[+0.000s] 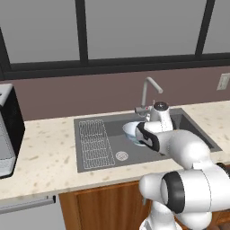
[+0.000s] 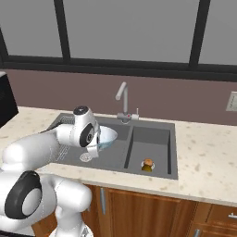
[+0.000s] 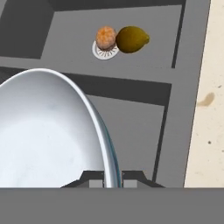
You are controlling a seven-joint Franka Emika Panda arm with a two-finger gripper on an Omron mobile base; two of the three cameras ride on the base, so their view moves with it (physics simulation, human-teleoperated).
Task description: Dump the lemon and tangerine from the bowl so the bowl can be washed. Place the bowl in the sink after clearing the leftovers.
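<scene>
My gripper (image 3: 111, 177) is shut on the rim of the white, blue-edged bowl (image 3: 43, 140), which it holds tilted on edge. The bowl (image 2: 106, 136) hangs over the left basin of the dark grey sink (image 2: 152, 139), just in front of the faucet, and its inside looks bare. The orange-brown tangerine (image 3: 105, 37) and the olive-yellow lemon (image 3: 132, 39) lie touching each other on the round drain of the right basin. In the right base view the tangerine (image 2: 148, 162) and the lemon (image 2: 146, 168) sit low in that basin. My arm hides part of the bowl (image 1: 131, 130) in the left base view.
A slim silver faucet (image 1: 146, 92) rises behind the sink. A wire rack (image 1: 93, 143) lies along the sink's left side. A dark appliance (image 1: 6, 130) stands on the speckled counter (image 1: 45, 148) at far left. More counter (image 2: 203, 152) runs to the right of the sink.
</scene>
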